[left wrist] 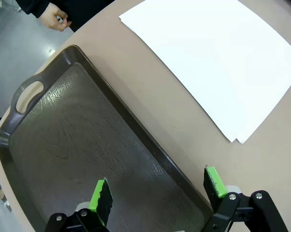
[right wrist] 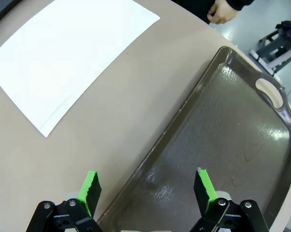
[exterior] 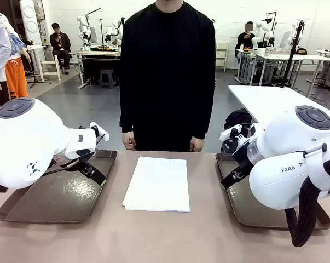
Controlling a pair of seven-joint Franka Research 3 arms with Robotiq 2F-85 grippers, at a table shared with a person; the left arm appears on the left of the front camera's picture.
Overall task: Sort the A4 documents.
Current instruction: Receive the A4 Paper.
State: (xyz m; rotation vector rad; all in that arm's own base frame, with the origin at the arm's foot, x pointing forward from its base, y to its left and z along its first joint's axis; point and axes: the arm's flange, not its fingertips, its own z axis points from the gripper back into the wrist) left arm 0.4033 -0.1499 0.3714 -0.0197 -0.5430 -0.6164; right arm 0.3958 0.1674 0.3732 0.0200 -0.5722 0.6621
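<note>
**Before any sheet was lifted — pile untouched**

While both arms hung low in the frame, the left gripper (left wrist: pixel 156 184) and right gripper (right wrist: pixel 146 179) stood with jaws apart and empty, over the left tray (exterior: pixel 50 200) and right tray (exterior: pixel 236 200). At centre frame, between the trays, the A4 documents (exterior: pixel 156 183) lay in one pile. Beyond stood a person (exterior: pixel 167 76). Sorting looked unstarted — next, a gripper must reach to the centre and pinch the top sheet's edge.

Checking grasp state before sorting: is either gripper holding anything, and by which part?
Nothing is held. The left gripper and the right gripper are both open and empty; the A4 documents lie untouched in one stack.
</note>
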